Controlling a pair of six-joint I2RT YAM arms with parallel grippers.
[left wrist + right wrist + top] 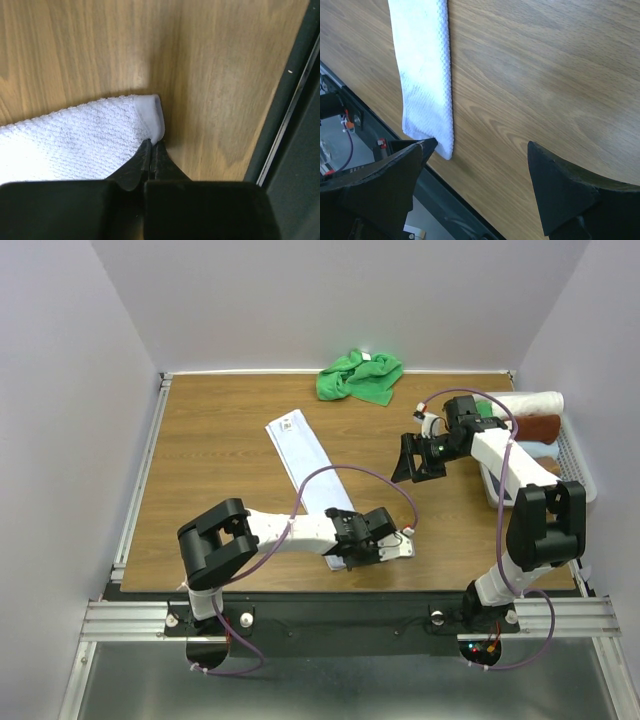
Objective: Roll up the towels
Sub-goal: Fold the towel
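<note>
Wooden table (215, 470), left gripper (151, 146) pinching pale towel (300, 455) corner, near edge

Wide-apart jaws of the right tool (481, 144) above wood table (545, 75), pale towel (425, 75) seemingly flat at left.

One wooden surface (220, 440). Two loose towels: one pale bluish-white towel (300, 455) and one green towel (360, 378). Several rolled towels, including one cream-white rolled towel (535, 402), one brown rolled towel (540, 426) and one light blue rolled towel. One white basket (575, 465). Two arms, the left arm (280, 530) and the right arm (505, 465), each bearing one tool: the left tool (151, 145) and the right tool (481, 144).
</note>
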